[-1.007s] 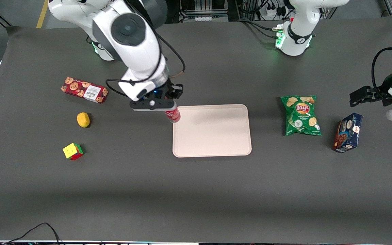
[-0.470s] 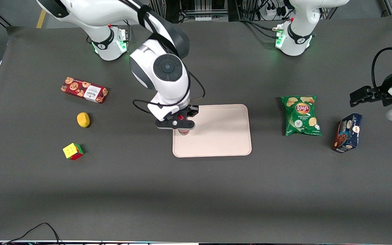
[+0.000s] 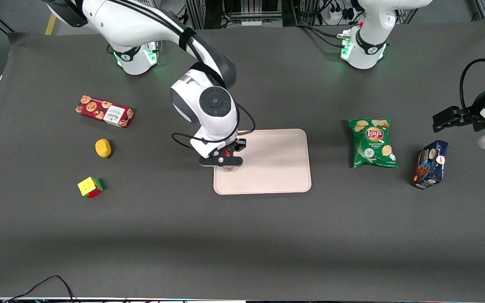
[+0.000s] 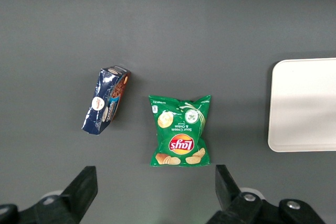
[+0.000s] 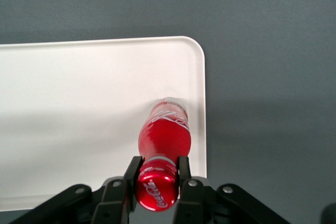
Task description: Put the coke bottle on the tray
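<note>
My right gripper (image 3: 225, 162) is shut on the neck of the coke bottle (image 5: 164, 135), an all-red bottle with a red cap (image 5: 157, 189) and white lettering. The fingers (image 5: 184, 169) press on both sides just under the cap. The bottle hangs upright with its base at or just above the pale pinkish-beige tray (image 5: 79, 108), near the tray's edge toward the working arm's end. In the front view the tray (image 3: 272, 168) lies mid-table, and only a sliver of the bottle (image 3: 226, 152) shows under the gripper. Contact between base and tray cannot be told.
A red cookie box (image 3: 104, 111), a yellow fruit (image 3: 103, 148) and a colour cube (image 3: 90, 187) lie toward the working arm's end. A green Lay's bag (image 3: 372, 143) and a dark blue box (image 3: 430, 164) lie toward the parked arm's end.
My gripper has carried the bottle from beside the tray's corner to over the tray, nearer the front camera, and has come lower.
</note>
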You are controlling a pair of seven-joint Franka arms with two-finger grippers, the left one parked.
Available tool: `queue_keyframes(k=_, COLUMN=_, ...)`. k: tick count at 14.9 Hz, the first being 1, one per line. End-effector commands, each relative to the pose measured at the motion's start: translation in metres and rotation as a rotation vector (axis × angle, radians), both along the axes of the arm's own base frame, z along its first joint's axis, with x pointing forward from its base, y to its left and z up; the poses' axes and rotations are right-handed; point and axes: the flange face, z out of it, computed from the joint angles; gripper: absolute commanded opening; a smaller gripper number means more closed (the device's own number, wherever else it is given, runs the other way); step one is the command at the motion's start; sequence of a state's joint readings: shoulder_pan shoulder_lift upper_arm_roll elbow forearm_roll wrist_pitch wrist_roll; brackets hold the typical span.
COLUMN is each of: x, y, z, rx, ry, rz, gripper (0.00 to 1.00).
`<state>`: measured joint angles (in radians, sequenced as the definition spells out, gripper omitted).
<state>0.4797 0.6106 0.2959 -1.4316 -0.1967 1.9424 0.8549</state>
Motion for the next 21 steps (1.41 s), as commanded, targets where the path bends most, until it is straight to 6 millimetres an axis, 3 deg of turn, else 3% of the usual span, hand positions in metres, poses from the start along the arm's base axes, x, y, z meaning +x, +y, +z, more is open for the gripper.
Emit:
queue_keyframes(k=1, x=-0.002, y=-0.004, z=0.004, rx=0.008, ry=-0.028, rz=-0.014, gripper=0.0)
queue_keyframes(k=10, x=0.0, y=-0.005, z=-0.005, rx=0.035, ry=-0.046, rz=-0.018, gripper=0.0)
queue_keyframes(k=14, x=-0.001, y=-0.006, z=-0.008, rx=0.038, ry=-0.047, rz=-0.018, gripper=0.31)
queue_keyframes(k=16, x=-0.001, y=-0.006, z=-0.009, rx=0.039, ry=-0.047, rz=-0.018, gripper=0.54)
queue_keyframes(k=17, x=-0.001, y=-0.006, z=-0.011, rx=0.038, ry=-0.046, rz=-0.022, gripper=0.79)
queue_keyframes(k=18, x=-0.001, y=-0.005, z=-0.009, rx=0.041, ry=-0.051, rz=-0.024, gripper=0.95)
queue_keyframes(k=19, x=0.0, y=-0.006, z=-0.01, rx=0.041, ry=-0.051, rz=-0.027, gripper=1.0)
queue_keyframes(k=21, x=0.005, y=-0.012, z=-0.006, rx=0.045, ry=-0.054, rz=-0.037, gripper=1.0)
